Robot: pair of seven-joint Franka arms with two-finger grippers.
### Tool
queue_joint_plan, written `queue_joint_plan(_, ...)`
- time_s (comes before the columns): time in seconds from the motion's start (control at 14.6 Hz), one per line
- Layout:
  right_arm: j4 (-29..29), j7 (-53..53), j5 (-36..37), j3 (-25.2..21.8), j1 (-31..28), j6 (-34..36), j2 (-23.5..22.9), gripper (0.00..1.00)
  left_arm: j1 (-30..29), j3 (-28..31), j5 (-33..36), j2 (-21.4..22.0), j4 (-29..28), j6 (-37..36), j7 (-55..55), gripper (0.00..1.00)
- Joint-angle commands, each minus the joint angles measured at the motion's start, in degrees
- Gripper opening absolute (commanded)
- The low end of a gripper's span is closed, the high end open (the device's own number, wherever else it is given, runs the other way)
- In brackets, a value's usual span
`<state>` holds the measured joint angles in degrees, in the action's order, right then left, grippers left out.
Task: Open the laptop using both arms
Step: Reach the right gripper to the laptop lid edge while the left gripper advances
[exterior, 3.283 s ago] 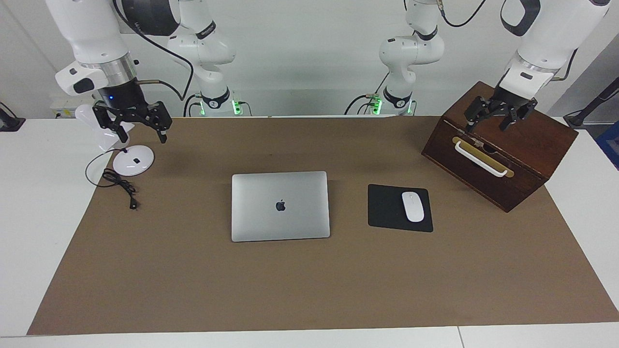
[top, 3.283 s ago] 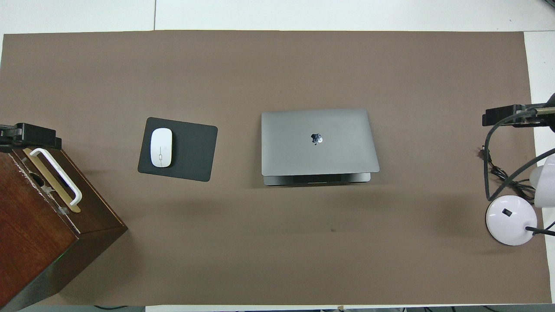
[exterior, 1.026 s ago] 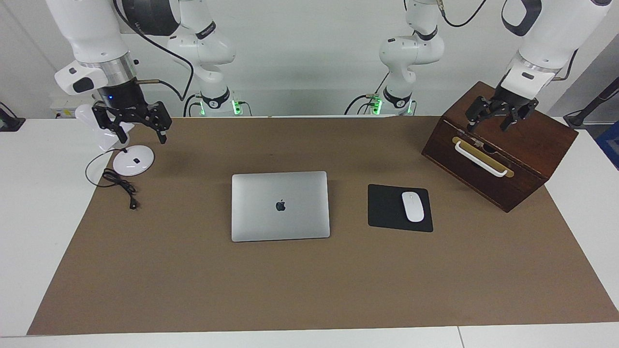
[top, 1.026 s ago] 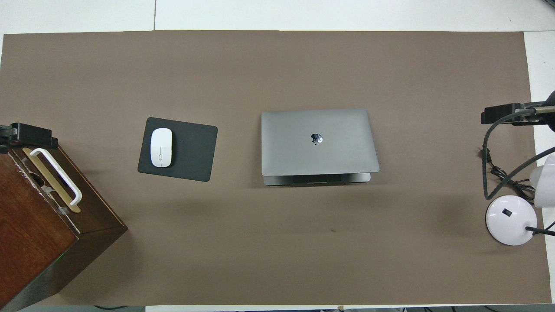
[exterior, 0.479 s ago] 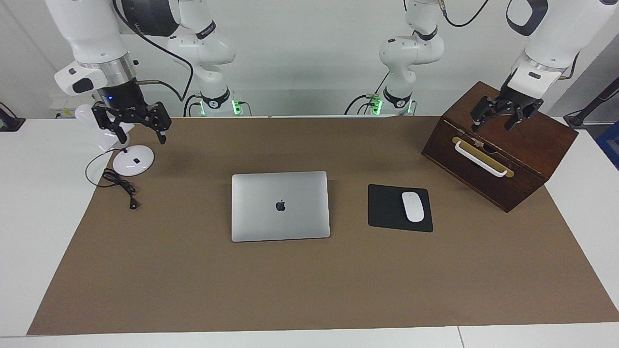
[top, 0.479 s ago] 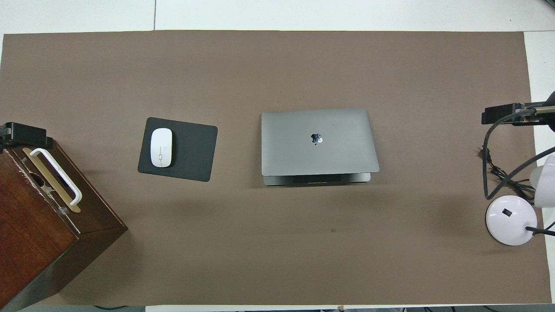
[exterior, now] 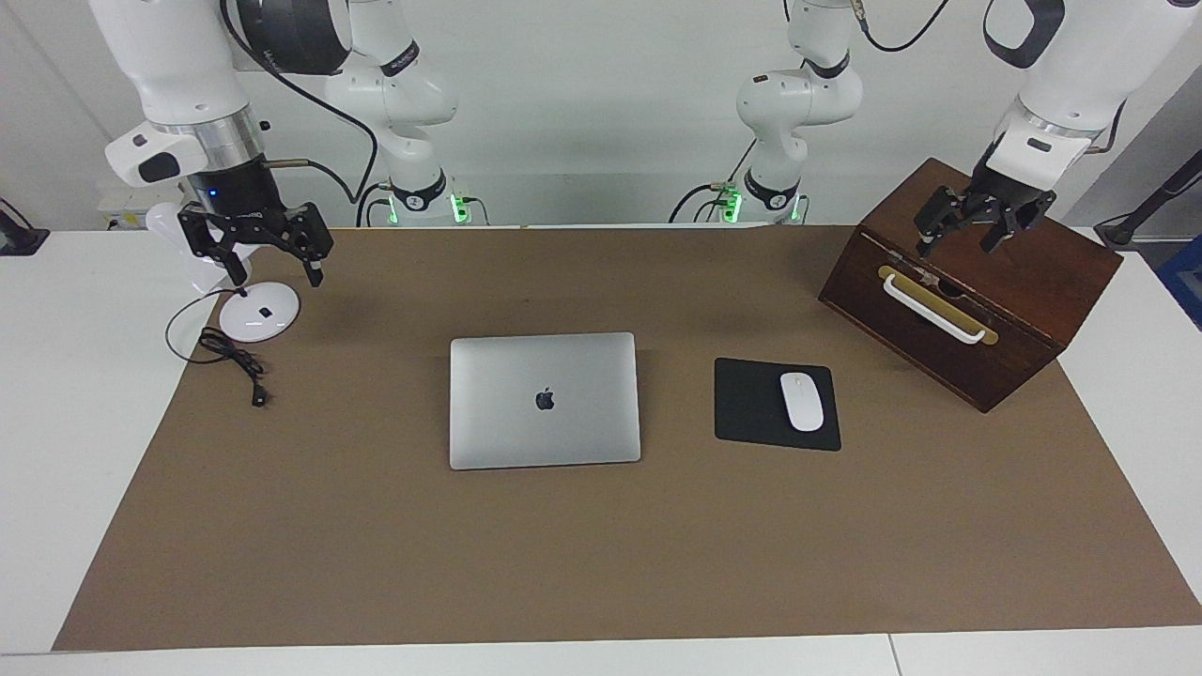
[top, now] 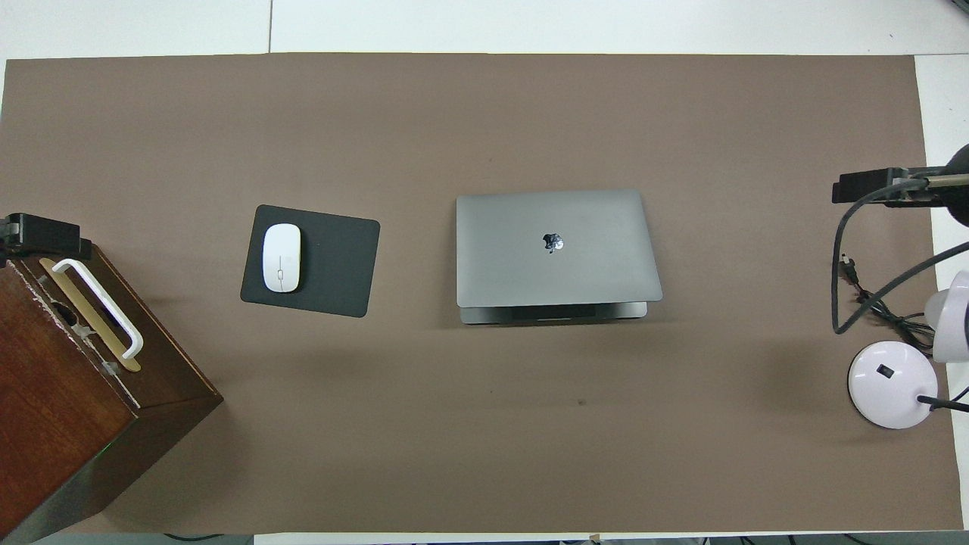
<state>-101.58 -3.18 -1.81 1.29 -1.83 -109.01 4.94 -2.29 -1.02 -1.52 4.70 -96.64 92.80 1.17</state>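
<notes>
Fingers (exterior: 272, 272) (exterior: 967, 246) seemingly spread on both arms, well apart from slightly open laptop (exterior: 545, 401).

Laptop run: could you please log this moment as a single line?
laptop: slightly open, untouched | left gripper: open, over wooden box | right gripper: open, over mat beside lamp base

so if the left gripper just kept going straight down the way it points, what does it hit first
Probably the wooden box. The left gripper points down, open and empty, over the box's top near its handle edge. Depth is hard to judge, but nothing shows between them. The laptop lies well off that line.
</notes>
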Motion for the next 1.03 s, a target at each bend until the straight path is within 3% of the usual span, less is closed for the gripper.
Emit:
queue_joint_plan(0.0, -10.9, -1.5, -2.8, 0.4, -0.2, -8.3, 4.3, 1.0, -0.2, -0.2, 0.1, 0.2, 0.5, 0.5, -1.0, 0.11)
queue_joint_plan(0.07, -15.0, -1.5, -3.3, 0.4, -0.3, -10.8, 6.1, 1.0, -0.2, -0.2, 0.1, 0.2, 0.5, 0.7, -1.0, 0.0)
queue_joint_plan(0.27, -32.3, 1.3, -4.0, 0.3, -0.4, -23.6, 12.3, 1.0, -0.3, -0.2, 0.0, 0.2, 0.6, 0.6, -1.0, 0.0)
queue_joint_plan(0.48, -42.5, 2.0, -4.1, 0.3, -0.3, -33.6, 12.9, 1.0, -0.5, -0.3, -0.1, 0.2, 0.5, 0.7, -1.3, 0.0)
queue_joint_plan(0.62, -50.8, 1.3, -5.8, 0.6, 1.0, -47.3, 12.7, 1.0, -0.4, -0.4, -0.2, 0.4, 0.0, 0.8, -1.3, 0.0)
queue_joint_plan(0.68, -54.1, 1.2, -8.3, 0.5, 4.4, -54.7, 12.1, 1.0, 0.0, -0.4, -0.2, 0.7, -0.7, 1.3, -1.3, 0.0)
queue_joint_plan(0.75, -56.2, 0.1, -11.6, 0.5, 7.1, -59.2, 11.6, 1.0, 0.3, -0.4, -0.2, 1.1, -2.0, 2.5, -1.2, 0.0)
queue_joint_plan(0.96, -56.7, -7.2, -25.9, 0.5, 16.7, -62.1, 11.5, 1.0, 0.9, -0.5, -0.2, 3.6, -7.6, 6.9, -1.1, 0.0)
